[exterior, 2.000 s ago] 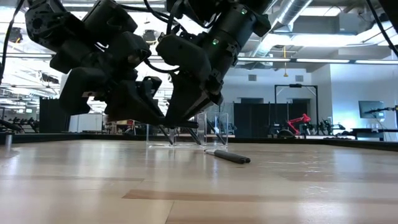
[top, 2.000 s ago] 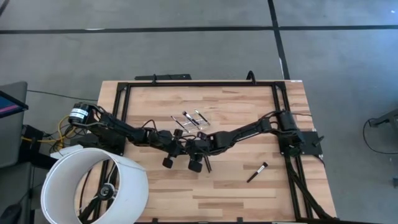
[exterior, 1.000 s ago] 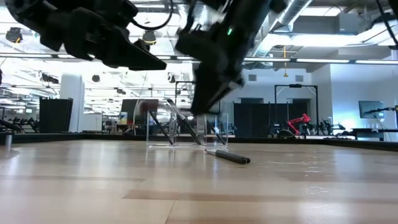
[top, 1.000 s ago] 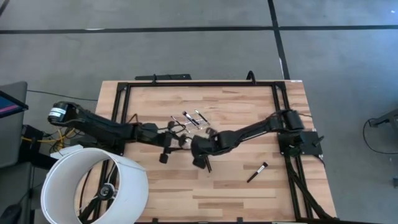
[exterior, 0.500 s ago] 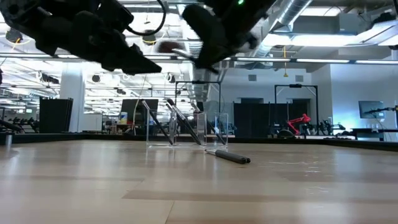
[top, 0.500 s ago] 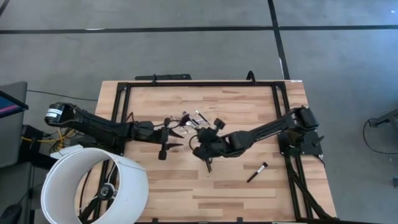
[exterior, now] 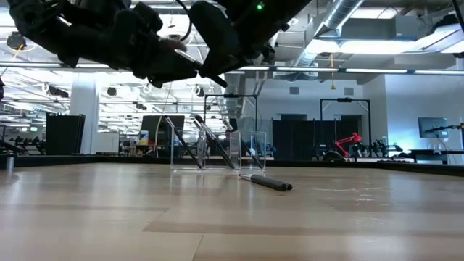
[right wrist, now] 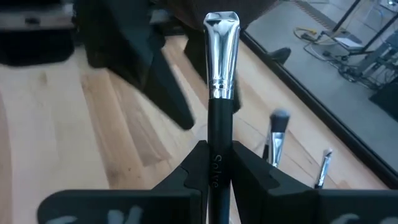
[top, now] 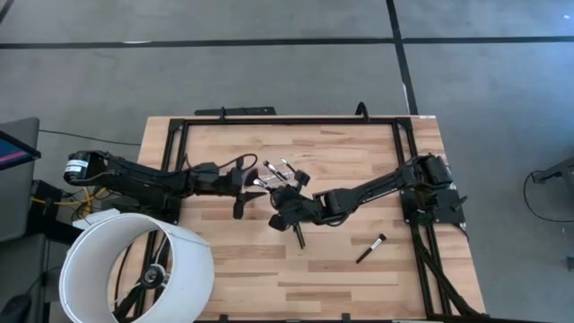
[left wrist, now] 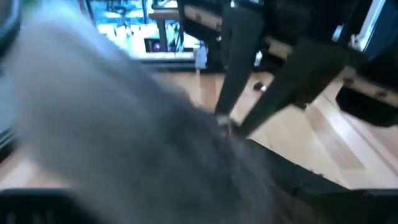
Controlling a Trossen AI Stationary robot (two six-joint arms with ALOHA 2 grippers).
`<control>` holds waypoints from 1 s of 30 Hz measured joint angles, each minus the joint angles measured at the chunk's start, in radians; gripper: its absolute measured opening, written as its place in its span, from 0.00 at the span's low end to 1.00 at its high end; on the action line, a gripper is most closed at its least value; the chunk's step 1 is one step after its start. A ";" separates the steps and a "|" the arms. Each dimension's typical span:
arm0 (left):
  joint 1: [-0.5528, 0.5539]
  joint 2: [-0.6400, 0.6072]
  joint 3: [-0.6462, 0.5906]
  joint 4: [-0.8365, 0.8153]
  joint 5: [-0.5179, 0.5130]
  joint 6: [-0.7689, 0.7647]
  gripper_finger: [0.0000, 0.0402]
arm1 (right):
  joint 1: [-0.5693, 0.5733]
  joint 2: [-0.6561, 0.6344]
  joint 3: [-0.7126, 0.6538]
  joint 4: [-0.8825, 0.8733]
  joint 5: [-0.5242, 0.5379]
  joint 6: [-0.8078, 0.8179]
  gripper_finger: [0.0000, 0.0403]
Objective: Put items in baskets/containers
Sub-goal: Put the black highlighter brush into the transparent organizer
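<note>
My right gripper hangs above the table's middle, shut on a makeup brush with a black handle and a silver ferrule. My left gripper hovers just left of it, beside the clear holder. In the low view the holder has several brushes leaning inside it. One brush lies flat on the wood right of the holder, toward the near edge. Another lies toward the near right. The left wrist view is blurred. My right gripper pinches the brush's black handle between its two fingers, a short way behind the ferrule. The brush lies along the fingers and its ferrule end sticks out past the fingertips toward the left gripper. It is lifted clear of the table.
A big white cylinder stands at the near left corner, partly over the table edge. A black rail frame runs along the far, left and right sides. Bare wood lies along the near edge.
My right gripper has risen well above the table and rolled about its wrist, shifting slightly toward the holder. My left gripper has moved a little toward the far edge. The two brushes on the wood have stayed put.
</note>
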 joint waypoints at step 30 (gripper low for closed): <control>0.002 0.000 0.000 0.112 0.022 0.003 0.10 | -0.020 0.000 0.000 -0.006 -0.051 -0.062 0.17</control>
